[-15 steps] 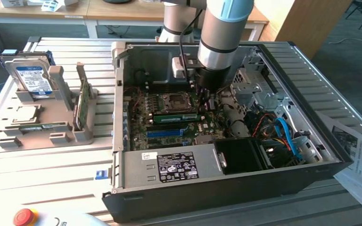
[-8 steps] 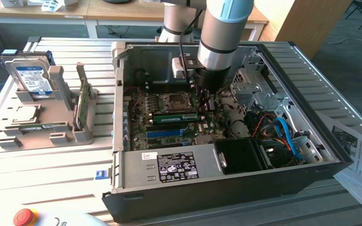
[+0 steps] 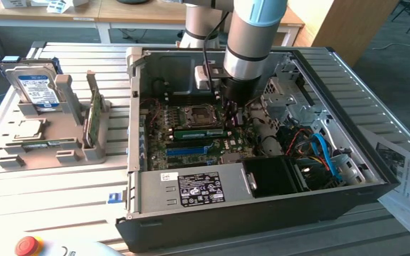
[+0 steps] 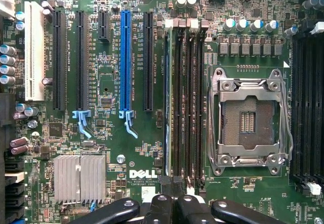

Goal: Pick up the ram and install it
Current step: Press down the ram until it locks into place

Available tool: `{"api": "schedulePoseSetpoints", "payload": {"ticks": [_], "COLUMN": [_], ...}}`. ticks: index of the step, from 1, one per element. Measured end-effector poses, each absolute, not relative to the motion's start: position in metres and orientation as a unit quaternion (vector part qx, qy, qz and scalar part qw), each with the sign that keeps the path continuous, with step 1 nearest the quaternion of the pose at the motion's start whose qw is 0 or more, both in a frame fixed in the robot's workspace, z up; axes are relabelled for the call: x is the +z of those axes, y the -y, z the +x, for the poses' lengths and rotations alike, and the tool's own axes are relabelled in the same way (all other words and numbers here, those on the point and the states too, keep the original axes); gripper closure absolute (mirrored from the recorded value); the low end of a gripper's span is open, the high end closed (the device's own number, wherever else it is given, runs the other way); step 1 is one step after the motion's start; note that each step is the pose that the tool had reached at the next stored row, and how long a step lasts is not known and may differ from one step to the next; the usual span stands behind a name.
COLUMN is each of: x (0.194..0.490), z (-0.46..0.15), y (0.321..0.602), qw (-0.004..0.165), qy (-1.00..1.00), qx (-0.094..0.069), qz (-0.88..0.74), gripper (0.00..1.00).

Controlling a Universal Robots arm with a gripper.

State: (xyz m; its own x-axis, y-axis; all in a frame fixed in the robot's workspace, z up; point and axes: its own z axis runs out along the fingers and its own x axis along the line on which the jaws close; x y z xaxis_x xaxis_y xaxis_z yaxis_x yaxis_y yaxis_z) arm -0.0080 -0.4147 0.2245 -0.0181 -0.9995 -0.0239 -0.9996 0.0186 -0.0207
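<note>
Item: my end effector (image 4: 172, 204), closed, low inside the open computer case (image 3: 376, 184) above the motherboard (image 4: 111, 148). The ram (image 3: 199, 132) sits seated beside the CPU socket (image 4: 248, 120).

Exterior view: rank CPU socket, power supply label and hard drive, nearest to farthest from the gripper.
From the gripper:
1. CPU socket, beside it on the motherboard.
2. Power supply label, inside the case, toward the camera.
3. Hard drive, outside the case, in the rack at the exterior view's left.
</note>
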Motion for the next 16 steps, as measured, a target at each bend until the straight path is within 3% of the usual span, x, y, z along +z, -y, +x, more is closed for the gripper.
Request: {"api": "schedulePoseSetpoints", "payload": {"ticks": [16], "x": [0.2224], "z": [-0.0080], "y": [0.4148], "qw": [0.016], "qy": [-0.713], "qx": [0.001], "qz": [-0.700], "gripper": [0.90]}}
